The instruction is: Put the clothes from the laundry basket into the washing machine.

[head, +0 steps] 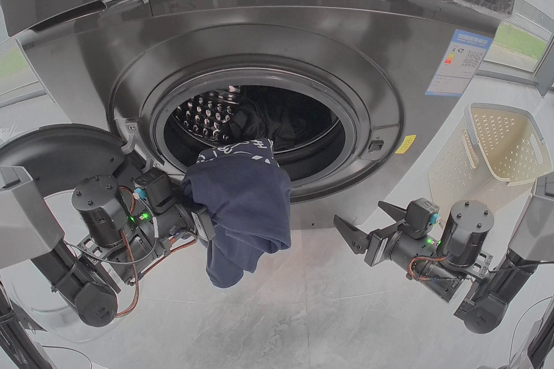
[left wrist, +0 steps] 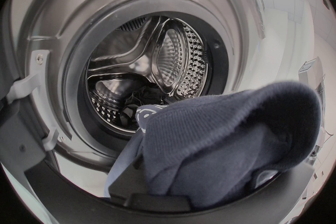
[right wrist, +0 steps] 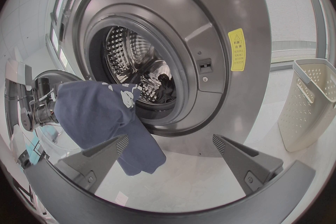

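Pinching the navy shirt (head: 245, 203), is it, that left hand (head: 205, 223)?

Yes. The cloth bunches over its fingers, so I judge them pressed together on a fold. The shirt hangs at the mouth of the drum (head: 202, 113): its upper edge with the white print lies across the lower lip, and the rest droops outside toward the floor (head: 323, 301).

And the right hand (head: 363, 217)?

Spread and empty, low in front of the washing machine (head: 346, 41), to the right of the opening and well apart from the shirt.

How will that shirt handle?

Light, soft and limp, I'd say. It will fold wherever it is unsupported and should drag over the door seal without harm. It isn't fragile, but the loose tail could catch on the lip or slide back out.

Where would you take hold?

The bunched grip it has seems good. If the tail hangs out afterwards, I'd pick it up near its lowest fold and push it in.

What else is there?

Dark clothes (head: 271, 119) lie deep in the drum. The door (head: 57, 151) stands open on the left. The cream laundry basket (head: 502, 157) is on the right beside the machine, and I can't see clothes in it.
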Motion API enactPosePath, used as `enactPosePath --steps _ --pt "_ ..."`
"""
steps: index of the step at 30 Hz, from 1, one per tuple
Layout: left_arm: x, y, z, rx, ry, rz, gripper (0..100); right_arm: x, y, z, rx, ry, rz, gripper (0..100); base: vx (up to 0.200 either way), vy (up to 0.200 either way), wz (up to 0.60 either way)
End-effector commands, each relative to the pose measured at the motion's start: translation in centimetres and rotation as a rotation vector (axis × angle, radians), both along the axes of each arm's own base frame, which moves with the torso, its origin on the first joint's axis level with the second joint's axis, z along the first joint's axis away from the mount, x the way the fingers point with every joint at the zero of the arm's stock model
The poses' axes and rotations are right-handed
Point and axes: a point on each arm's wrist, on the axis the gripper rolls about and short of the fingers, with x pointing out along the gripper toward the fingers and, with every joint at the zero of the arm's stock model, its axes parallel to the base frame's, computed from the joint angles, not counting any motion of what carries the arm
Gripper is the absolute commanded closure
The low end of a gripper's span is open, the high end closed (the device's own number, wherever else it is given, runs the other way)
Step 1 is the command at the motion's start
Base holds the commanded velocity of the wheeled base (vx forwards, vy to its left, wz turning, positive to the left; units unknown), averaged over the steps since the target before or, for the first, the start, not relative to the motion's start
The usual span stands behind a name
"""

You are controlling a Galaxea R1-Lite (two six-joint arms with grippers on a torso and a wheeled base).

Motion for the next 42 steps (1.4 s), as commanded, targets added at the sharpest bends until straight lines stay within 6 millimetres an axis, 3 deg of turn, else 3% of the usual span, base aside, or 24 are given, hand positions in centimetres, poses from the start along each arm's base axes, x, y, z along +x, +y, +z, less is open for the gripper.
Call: enactPosePath --steps 1,15,20,26,33,42 --pt "-0.1 -0.1 -0.1 0.001 0.004 -0.003 100 -1.2 0.1 -0.9 -0.035 0.04 0.031 0 0.0 0.0 0.0" --pt "0.1 -0.5 0.0 -0.001 -0.003 -0.009 100 -2.5 0.6 -1.4 -0.059 0.064 0.076 0 0.0 0.0 0.0" --pt "0.9 -3.3 0.2 -0.044 -0.022 0.004 100 -3.0 1.2 -1.2 -0.052 0.056 0.1 0 0.0 0.0 0.0" --pt "3.6 -5.7 -1.5 -0.025 -0.039 -0.019 100 -3.0 1.1 -1.3 -0.054 0.06 0.1 0 0.0 0.0 0.0" --pt "7.2 -7.2 -3.1 -0.041 -0.048 -0.016 100 -3.1 1.2 -1.3 -0.054 0.063 0.102 0 0.0 0.0 0.0" --pt "13.9 -8.6 -1.7 -0.083 -0.113 0.078 100 -3.1 1.2 -1.4 -0.055 0.065 0.106 0 0.0 0.0 0.0"
